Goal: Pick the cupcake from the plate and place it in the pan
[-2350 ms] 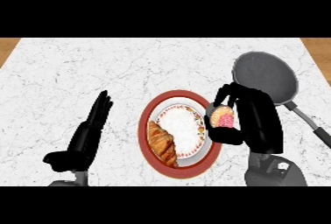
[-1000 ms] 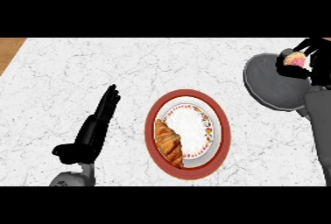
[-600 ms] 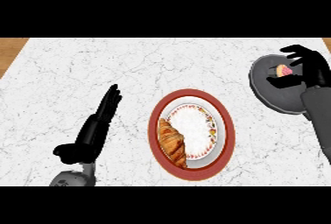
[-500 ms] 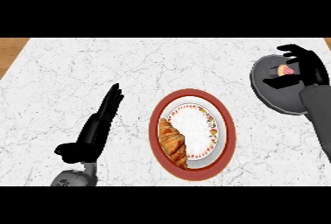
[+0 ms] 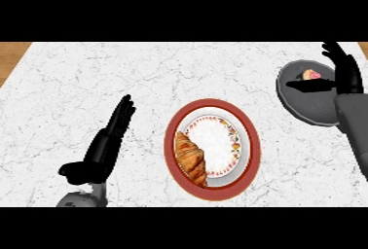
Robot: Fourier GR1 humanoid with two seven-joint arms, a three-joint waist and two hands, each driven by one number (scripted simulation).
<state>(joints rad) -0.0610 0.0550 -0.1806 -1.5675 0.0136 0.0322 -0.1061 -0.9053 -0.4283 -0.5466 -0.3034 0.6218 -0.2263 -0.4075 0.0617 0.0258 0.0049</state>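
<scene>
A small pink-topped cupcake (image 5: pixel 311 75) lies inside the dark grey pan (image 5: pixel 305 104) at the right of the counter. My right hand (image 5: pixel 343 73) is over the pan, just right of the cupcake, fingers straight and spread, thumb reaching left below it; it holds nothing. The red-rimmed plate (image 5: pixel 211 148) sits in the middle, holding a croissant (image 5: pixel 191 158) on its left side. My left hand (image 5: pixel 104 143) rests open at the left, fingers pointing up.
The marble counter's wooden edge strip (image 5: pixel 14 56) shows at the far upper left. My right forearm (image 5: pixel 354 127) covers the pan's right side and handle.
My right hand carried the cupcake from the plate to the pan, then uncurled its fingers and let it go. The cupcake now lies in the pan. The left hand stayed still.
</scene>
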